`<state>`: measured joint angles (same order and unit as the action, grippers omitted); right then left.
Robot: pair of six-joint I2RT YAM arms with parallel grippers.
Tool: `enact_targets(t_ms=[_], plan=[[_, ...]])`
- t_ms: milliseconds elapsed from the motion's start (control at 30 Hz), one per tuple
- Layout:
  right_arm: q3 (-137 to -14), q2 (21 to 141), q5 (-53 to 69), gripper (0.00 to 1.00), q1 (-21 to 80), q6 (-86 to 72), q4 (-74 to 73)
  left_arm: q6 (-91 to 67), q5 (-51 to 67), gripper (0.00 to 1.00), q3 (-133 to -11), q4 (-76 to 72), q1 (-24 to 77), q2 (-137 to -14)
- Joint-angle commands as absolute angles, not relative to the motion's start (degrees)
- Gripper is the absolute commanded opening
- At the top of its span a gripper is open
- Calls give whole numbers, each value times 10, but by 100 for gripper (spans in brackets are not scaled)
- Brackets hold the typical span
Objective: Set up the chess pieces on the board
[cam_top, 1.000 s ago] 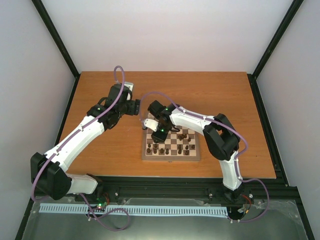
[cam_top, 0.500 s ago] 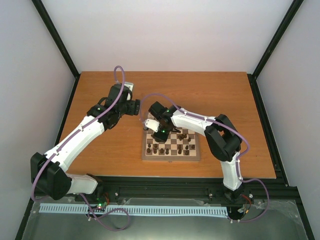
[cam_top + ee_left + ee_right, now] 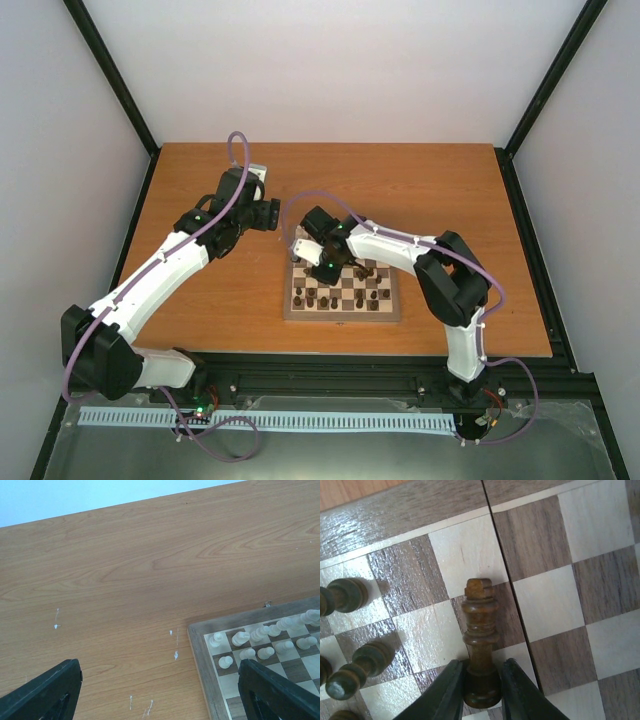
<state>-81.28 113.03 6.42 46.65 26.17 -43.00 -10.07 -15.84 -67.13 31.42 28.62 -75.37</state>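
The board (image 3: 340, 316) lies in the middle of the table, with dark chess pieces (image 3: 345, 292) spread over it. In the right wrist view my right gripper (image 3: 482, 667) is shut on the base of a tall dark brown piece (image 3: 480, 620). Its crowned top points toward the board's border (image 3: 420, 505). I cannot tell whether it lies flat or leans. My left gripper (image 3: 159, 672) hangs open over bare table beside the board's corner (image 3: 200, 645), holding nothing. Cream pieces (image 3: 260, 637) stand in rows near that corner.
Dark pawns (image 3: 342, 595) (image 3: 350, 672) stand on squares just left of the gripped piece. The board's fold seam (image 3: 510, 580) runs right past it. White scratch marks (image 3: 176, 654) dot the wooden table (image 3: 440, 190); black frame rails edge it.
The right gripper's fingers have closed in onto the dark piece's base, and the right arm has shifted slightly over the board's far left part. The left arm has not moved.
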Motion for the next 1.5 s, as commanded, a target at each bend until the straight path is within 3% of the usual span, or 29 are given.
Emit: enact_targets(t_ms=[0,167,400,733,900,1067,1333,1467], plan=[[-788,1133,30,17,470,270,-433,-110,-160,88,-698,322,286,-753],[-785,1100,47,10,463,271,-428,-111,-159,88,-698,322,286,-752],[-794,1009,193,9,378,259,-455,-135,-101,84,-695,311,286,-754],[-742,892,329,9,268,236,-443,-267,259,62,-693,208,285,-787],[-721,879,357,10,250,239,-432,-358,360,55,-646,103,285,-805],[-716,873,367,10,245,243,-428,-405,405,49,-624,41,288,-825],[-714,872,378,10,244,245,-426,-390,412,50,-640,65,314,-856],[-715,873,388,10,245,247,-427,-385,415,46,-650,69,324,-878]])
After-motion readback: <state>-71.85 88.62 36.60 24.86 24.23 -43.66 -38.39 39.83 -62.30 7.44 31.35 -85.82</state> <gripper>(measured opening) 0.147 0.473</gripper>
